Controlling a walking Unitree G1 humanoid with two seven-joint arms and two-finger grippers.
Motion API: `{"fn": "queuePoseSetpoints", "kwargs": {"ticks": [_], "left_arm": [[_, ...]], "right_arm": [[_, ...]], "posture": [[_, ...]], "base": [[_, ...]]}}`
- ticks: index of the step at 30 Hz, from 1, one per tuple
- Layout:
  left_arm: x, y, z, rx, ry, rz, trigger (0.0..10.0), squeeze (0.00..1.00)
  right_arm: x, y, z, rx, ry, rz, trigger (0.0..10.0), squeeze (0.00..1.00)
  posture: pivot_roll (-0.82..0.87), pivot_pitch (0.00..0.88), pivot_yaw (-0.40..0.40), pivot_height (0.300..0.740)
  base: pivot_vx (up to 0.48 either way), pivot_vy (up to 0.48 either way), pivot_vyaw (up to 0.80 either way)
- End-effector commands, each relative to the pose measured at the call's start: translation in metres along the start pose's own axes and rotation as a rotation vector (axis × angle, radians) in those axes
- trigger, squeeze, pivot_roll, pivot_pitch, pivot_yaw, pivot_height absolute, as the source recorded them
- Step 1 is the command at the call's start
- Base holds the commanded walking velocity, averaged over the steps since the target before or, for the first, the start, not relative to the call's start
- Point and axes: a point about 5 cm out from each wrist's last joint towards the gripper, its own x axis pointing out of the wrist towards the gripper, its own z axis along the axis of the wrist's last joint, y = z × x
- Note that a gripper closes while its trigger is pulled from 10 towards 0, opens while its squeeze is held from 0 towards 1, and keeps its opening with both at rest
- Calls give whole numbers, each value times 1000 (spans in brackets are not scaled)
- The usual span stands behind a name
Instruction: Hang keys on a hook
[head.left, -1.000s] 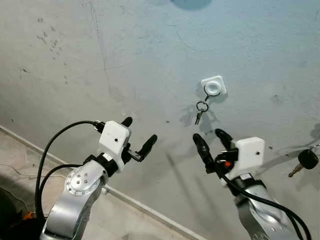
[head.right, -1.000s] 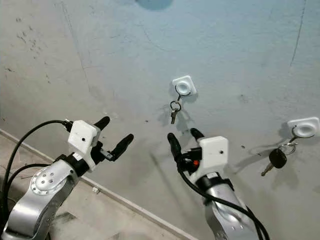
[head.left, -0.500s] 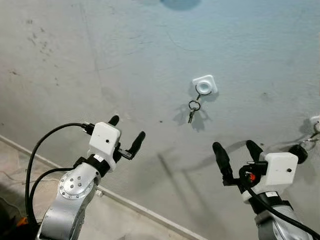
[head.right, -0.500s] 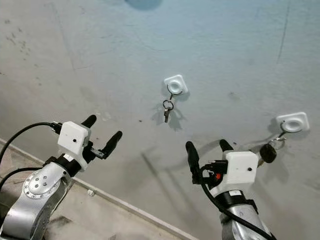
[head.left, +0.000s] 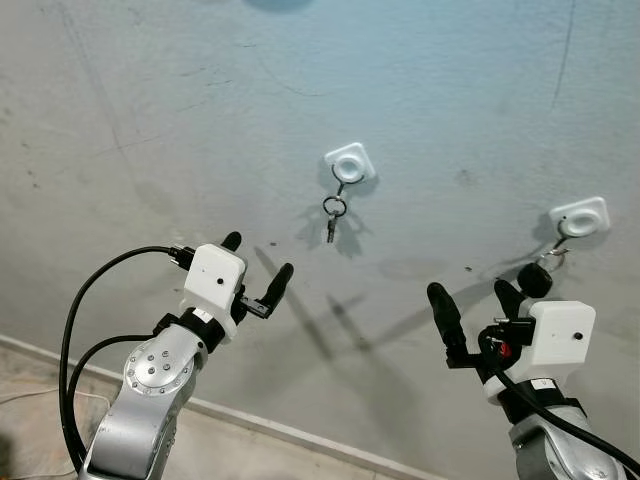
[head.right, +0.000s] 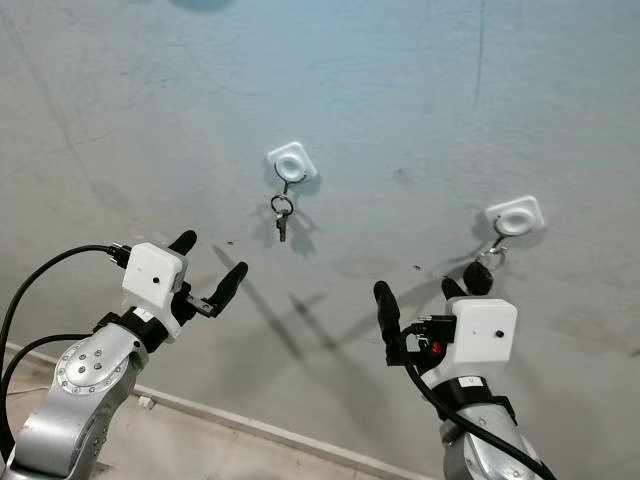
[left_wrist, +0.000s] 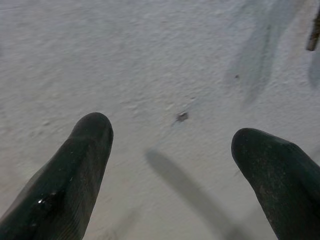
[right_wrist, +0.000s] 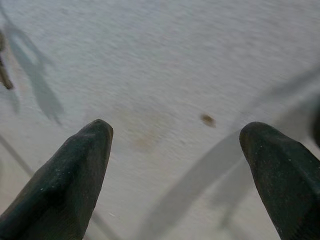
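Left eye view: keys (head.left: 332, 218) hang straight down from hook (head.left: 349, 163); left claw (head.left: 258, 268) and right claw (head.left: 472, 302) both spread, empty.

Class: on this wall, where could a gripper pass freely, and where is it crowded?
Free: bare wall between the left hook and right hook, and wall above the left gripper. Crowded: around the right gripper, close beside the black key under the right hook.
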Motion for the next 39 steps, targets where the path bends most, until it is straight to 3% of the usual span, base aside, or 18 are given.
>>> {"fn": "queuePoseSetpoints", "kwargs": {"ticks": [1, 11, 39], "left_arm": [[0, -1, -1, 4, 10, -14, 10000, 0], [0, -2, -3, -1, 15, -28, 10000, 0], [4, -4, 1, -4, 7, -47, 10000, 0]], "right_arm": [[-1, 0, 0, -7, 9, 7, 10000, 976], [0, 1, -3, 3, 19, 9, 10000, 976], [4, 0, -6, 37, 26, -15, 10000, 980]], "posture": [[117, 0, -48, 740], [118, 0, -48, 740], [119, 0, -45, 740]], "base": [[0, 0, 0], [-209, 0, 0], [-371, 0, 0]]}}
